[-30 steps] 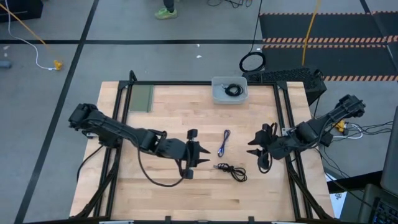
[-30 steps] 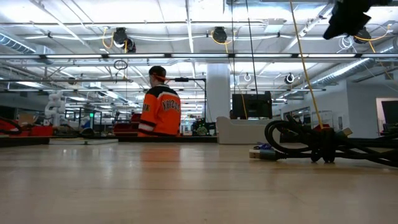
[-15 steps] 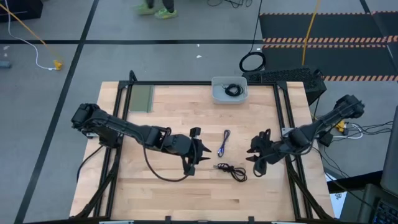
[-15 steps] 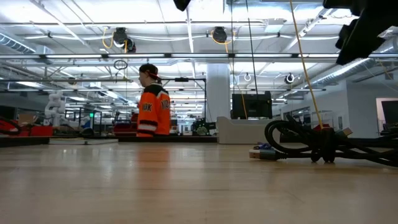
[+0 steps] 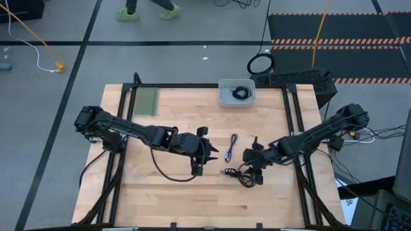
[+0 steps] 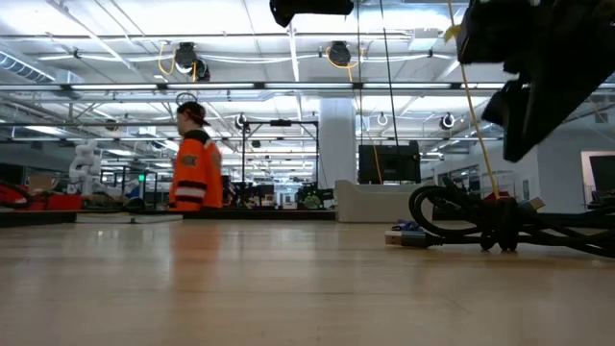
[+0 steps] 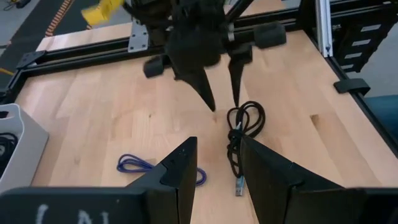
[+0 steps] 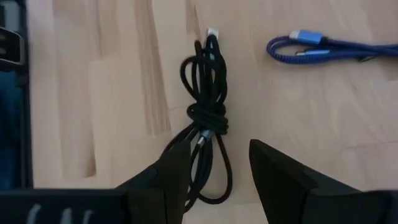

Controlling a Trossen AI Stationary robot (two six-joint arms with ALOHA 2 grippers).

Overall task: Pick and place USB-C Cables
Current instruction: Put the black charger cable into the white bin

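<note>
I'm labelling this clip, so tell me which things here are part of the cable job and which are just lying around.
Part of the job:
- black cable on the table, under the open right gripper
- blue cable
- black cable in the grey tray
- left gripper, jaws open

Just lying about:
- green mat
- black cable ring on the floor
- person walking behind

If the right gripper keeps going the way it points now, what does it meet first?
Most likely the black USB-C cable bundled on the table: the right gripper points down with open fingers straddling one end of the bundle. How far above it the tips are is unclear.
</note>
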